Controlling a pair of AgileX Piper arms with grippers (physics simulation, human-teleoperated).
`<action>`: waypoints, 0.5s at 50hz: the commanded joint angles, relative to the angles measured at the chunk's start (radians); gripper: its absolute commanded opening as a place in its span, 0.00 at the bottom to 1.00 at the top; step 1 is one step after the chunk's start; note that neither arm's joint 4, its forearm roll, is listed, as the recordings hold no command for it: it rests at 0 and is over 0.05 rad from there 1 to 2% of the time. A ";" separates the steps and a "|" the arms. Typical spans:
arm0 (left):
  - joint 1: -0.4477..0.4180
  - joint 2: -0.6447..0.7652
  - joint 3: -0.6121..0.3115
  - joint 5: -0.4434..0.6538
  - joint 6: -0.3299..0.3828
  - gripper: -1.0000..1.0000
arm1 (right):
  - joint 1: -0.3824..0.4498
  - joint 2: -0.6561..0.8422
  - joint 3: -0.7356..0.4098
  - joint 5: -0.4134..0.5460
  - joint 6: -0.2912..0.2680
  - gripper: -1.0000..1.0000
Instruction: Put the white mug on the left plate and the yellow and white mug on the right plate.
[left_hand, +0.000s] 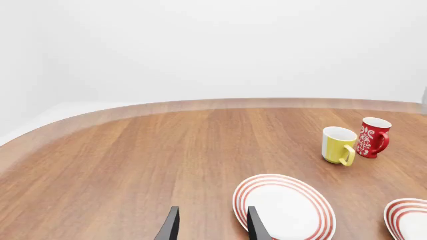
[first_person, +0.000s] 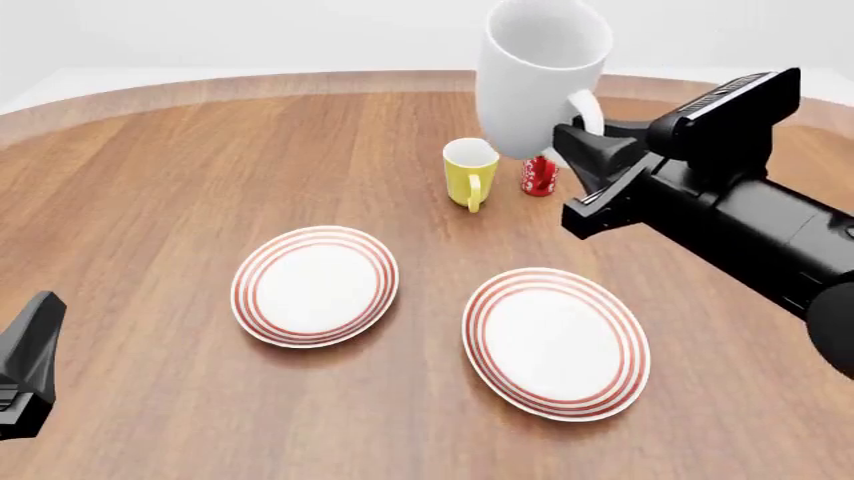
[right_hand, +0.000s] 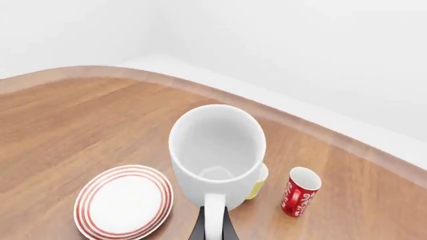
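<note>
Right gripper (first_person: 577, 150) pinches the white mug (first_person: 537, 80) by its handle aloft at one o'clock; a loose pinch could drop it.

The white mug (first_person: 541, 75) is plain white; the small mug (first_person: 469, 172) yellow outside, white inside; the cup (first_person: 539, 177) red with white swirls; both plates (first_person: 315, 285) white, red-ringed; the desk (first_person: 160, 180) brown wood.
</note>
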 joint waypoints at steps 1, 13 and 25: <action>0.000 0.000 0.000 0.000 0.000 1.00 | 0.048 0.052 -0.031 -0.023 0.003 0.00; 0.000 0.000 0.000 0.000 0.000 1.00 | 0.091 0.103 -0.062 -0.041 0.004 0.00; 0.000 0.000 0.000 0.000 0.000 1.00 | 0.125 0.162 -0.092 -0.060 0.011 0.00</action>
